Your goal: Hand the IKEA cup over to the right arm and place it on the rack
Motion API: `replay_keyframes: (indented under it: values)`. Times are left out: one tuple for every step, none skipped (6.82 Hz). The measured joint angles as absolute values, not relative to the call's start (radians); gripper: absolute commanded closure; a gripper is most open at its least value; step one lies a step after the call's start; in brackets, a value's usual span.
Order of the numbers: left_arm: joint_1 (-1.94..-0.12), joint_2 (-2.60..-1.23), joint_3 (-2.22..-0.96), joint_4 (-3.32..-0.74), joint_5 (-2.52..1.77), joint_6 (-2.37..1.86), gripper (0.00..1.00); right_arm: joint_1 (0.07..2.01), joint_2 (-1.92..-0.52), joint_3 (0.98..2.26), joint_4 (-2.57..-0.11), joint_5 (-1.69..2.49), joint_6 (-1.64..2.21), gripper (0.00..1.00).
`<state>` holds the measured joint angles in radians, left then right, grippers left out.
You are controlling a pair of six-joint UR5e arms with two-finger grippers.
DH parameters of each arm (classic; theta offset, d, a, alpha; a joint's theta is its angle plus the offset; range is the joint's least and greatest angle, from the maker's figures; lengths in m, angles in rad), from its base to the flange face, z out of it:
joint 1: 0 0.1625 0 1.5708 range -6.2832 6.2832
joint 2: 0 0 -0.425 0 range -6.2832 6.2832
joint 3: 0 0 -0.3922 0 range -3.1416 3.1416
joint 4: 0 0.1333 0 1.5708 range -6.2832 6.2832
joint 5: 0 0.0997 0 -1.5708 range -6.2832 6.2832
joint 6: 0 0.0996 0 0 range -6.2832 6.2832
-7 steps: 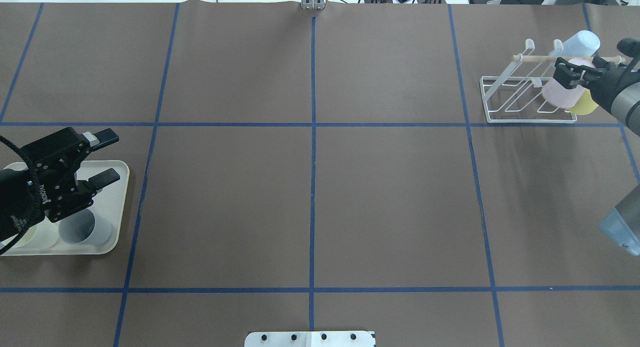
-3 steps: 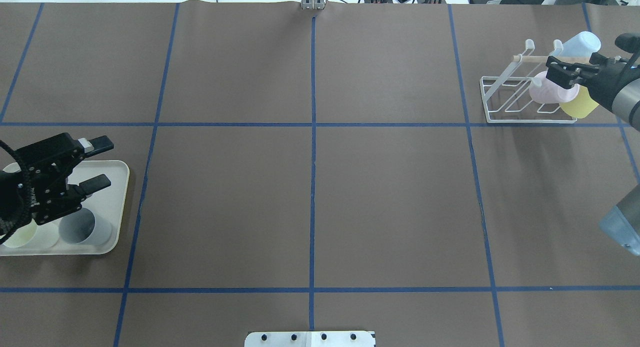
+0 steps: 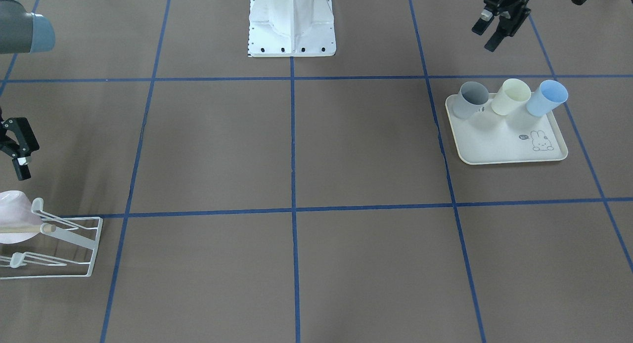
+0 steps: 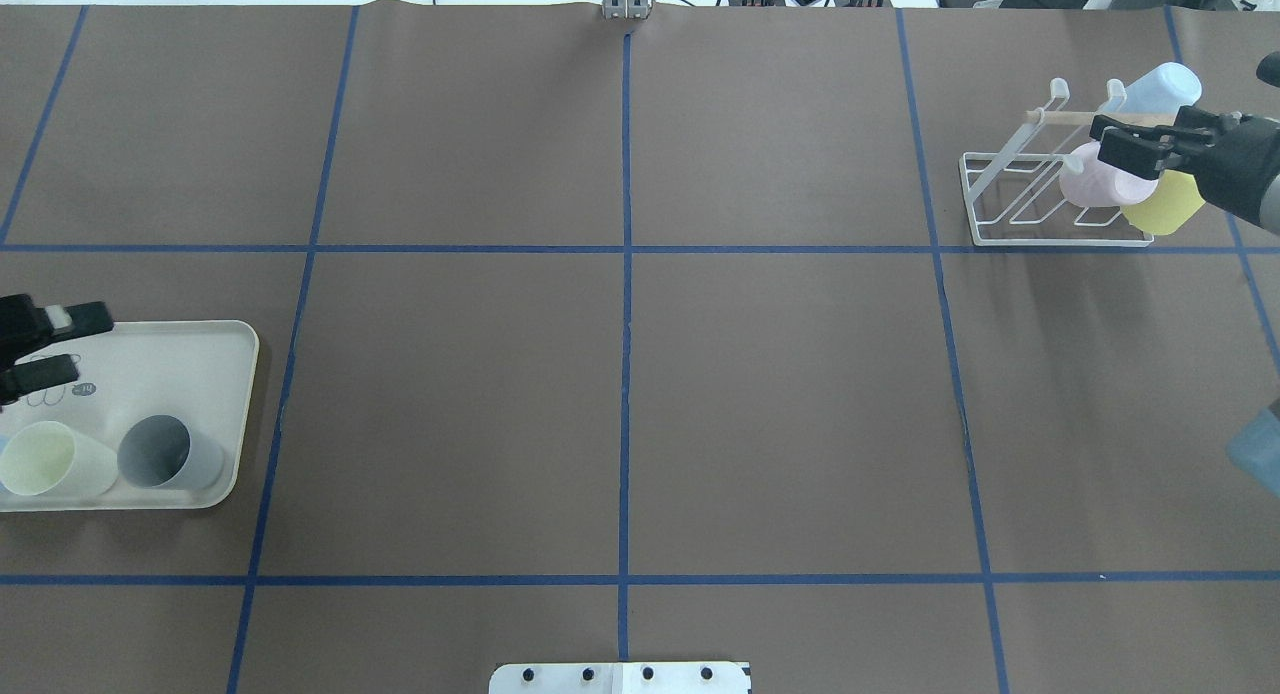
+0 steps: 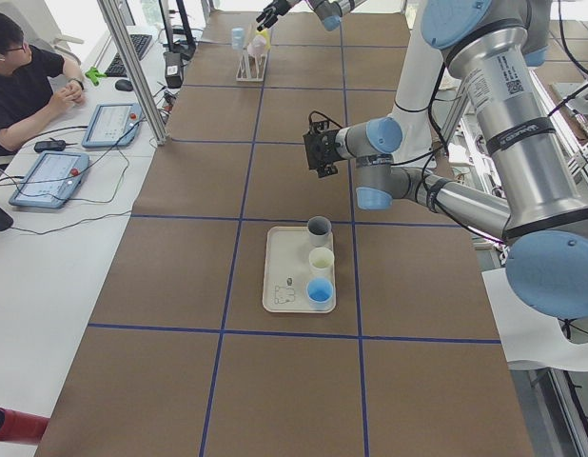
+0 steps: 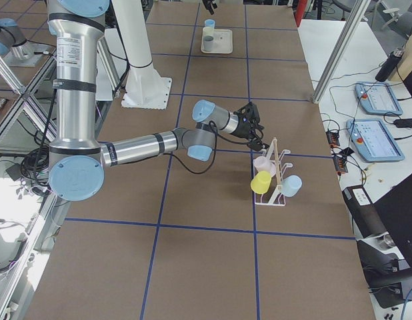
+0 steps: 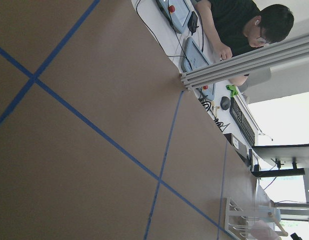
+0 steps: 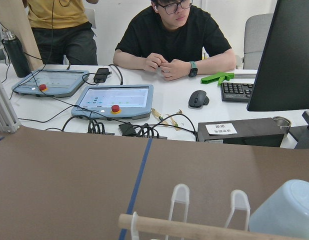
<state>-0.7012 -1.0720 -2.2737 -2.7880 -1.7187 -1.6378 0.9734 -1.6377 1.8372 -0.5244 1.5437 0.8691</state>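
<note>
While the pale pink plastic cup [image 4: 1095, 179] sat on the white wire rack [image 4: 1060, 242] at the far-right corner, we had right gripper [image 4: 1108, 141] and left gripper [image 4: 92, 344] spread, empty. Risk was right jaws clipping it on retreat.

I count six cups in all. Three stand on the one tray [image 3: 499, 148] at near left: a grey cup [image 3: 469, 100], a cream cup [image 3: 509, 97] and a blue cup [image 3: 545, 97]. Three more sit on the one rack [image 4: 1060, 241] at far right: a pink cup [image 4: 1090, 179], a yellow cup [image 4: 1165, 204] and a pale blue cup [image 4: 1160, 86].
</note>
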Motion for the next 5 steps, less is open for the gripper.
replay_keyframes:
  values:
    - [-0.759,-0.979,-2.264,-2.788,-1.823,-1.484,0.0,1.012,-1.639,1.905,-0.606,1.637,0.87,0.0]
    - [-0.812,-0.909,-2.234,-2.789,-1.923,-1.327,0.0,1.06,-1.631,1.951,-0.672,1.753,0.872,0.0]
    - [-0.869,-0.874,-2.18,-2.789,-2.013,-1.168,0.0,1.099,-1.615,1.97,-0.711,1.862,0.879,0.0]
    - [-0.918,-0.863,-2.107,-2.789,-2.091,-0.998,0.0,1.119,-1.583,1.975,-0.73,1.945,0.918,0.0]
    - [-0.949,-0.862,-2.036,-2.788,-2.146,-0.833,0.0,1.125,-1.536,1.974,-0.738,2.019,1.007,0.0]
